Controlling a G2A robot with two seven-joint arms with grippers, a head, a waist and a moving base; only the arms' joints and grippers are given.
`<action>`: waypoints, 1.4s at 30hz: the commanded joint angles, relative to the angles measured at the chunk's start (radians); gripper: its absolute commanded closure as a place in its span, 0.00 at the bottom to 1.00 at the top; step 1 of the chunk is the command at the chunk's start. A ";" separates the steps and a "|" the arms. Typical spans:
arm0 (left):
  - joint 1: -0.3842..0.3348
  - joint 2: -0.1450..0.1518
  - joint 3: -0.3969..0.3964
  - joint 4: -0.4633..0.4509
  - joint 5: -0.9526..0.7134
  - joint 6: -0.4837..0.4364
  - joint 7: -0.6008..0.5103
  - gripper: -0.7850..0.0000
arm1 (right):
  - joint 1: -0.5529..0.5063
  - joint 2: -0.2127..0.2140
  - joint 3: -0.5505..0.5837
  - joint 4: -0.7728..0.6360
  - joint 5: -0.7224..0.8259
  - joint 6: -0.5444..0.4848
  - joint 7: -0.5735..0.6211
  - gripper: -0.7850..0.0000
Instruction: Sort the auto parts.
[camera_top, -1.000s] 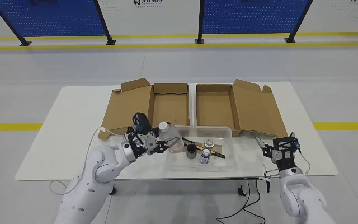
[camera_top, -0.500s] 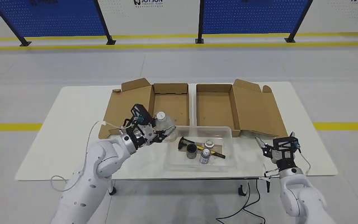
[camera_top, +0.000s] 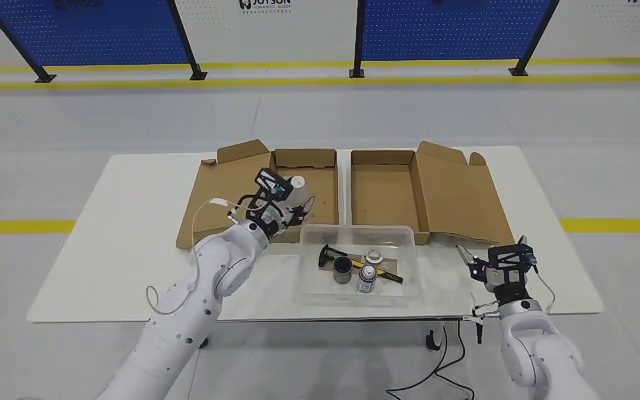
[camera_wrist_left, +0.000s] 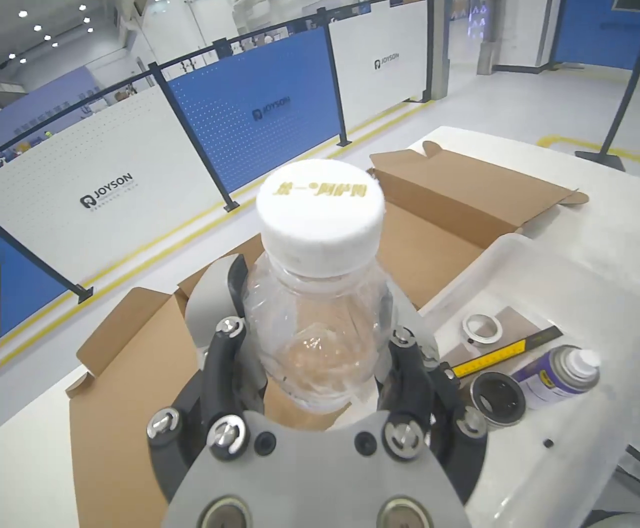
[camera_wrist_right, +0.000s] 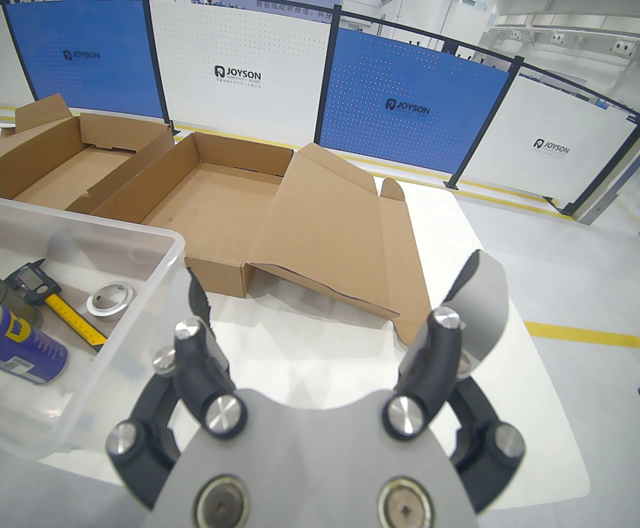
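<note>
Bottle (camera_wrist_left: 320, 320) moved over left box (camera_top: 325, 195), clamped between left jaws.

In the top view, just left of centre, the left gripper (camera_top: 288, 208) covers most of the bottle (camera_top: 296, 186), so little beyond its white cap is plain. Below centre, inside the clear bin (camera_top: 392, 229), the dark round part (camera_top: 343, 267) is too small to identify. In the left wrist view the bottle's lower body is hidden behind the gripper's fingers (camera_wrist_left: 212, 300) and palm plate, and the bin runs out past the frame edge. In the right wrist view the spray can (camera_wrist_right: 25, 345) is cut off by the frame edge, and the jaw end of the caliper (camera_wrist_right: 31, 280) beside it cannot be made out.
</note>
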 joint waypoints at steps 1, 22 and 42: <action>-0.043 -0.011 0.035 0.069 0.015 0.005 0.007 1.00 | 0.000 0.000 0.000 0.000 0.000 0.000 0.000 0.00; -0.351 -0.142 0.213 0.643 -0.048 0.086 0.121 1.00 | 0.000 0.000 0.000 0.000 0.000 0.000 0.000 0.00; -0.445 -0.238 0.259 0.902 -0.119 0.084 0.271 1.00 | 0.000 0.000 0.000 0.000 0.000 0.000 0.000 0.00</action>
